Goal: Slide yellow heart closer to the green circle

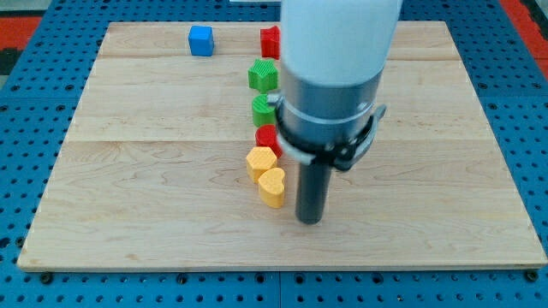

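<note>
The yellow heart (272, 186) lies near the middle of the wooden board, toward the view's bottom. My tip (310, 219) rests on the board just to the heart's right and slightly below it, a small gap apart. The green circle (264, 109) lies higher up in the same column, partly hidden by the arm's body. Between them sit a red block (267, 138), partly hidden, and a yellow hexagon-like block (260, 160) that touches the heart's upper left.
A green block (264, 75) and a red block (271, 40) continue the column toward the view's top. A blue cube (201, 40) sits at the top left. The wide arm body (334, 77) hides the board's upper middle. The board's edge (282, 267) runs along the bottom.
</note>
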Tool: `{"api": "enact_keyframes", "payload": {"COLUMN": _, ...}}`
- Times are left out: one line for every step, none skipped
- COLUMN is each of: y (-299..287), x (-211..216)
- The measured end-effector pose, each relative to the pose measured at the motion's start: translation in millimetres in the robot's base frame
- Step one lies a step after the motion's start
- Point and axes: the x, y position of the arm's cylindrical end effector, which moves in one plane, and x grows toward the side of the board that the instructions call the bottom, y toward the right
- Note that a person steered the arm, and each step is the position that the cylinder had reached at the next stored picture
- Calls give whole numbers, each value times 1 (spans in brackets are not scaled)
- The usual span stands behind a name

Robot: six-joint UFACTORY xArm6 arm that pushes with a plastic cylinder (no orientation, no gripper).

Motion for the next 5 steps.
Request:
{"api": "enact_keyframes", "payload": {"y": -50, "x": -22}}
{"api": "enact_keyframes", "payload": {"y": -6, "x": -55}}
{"api": "enact_keyframes", "payload": {"y": 32, "x": -56}}
{"api": "enact_keyframes", "payload": {"y": 61, "x": -69}}
{"api": "enact_keyframes", "payload": {"y": 63, "x": -125}}
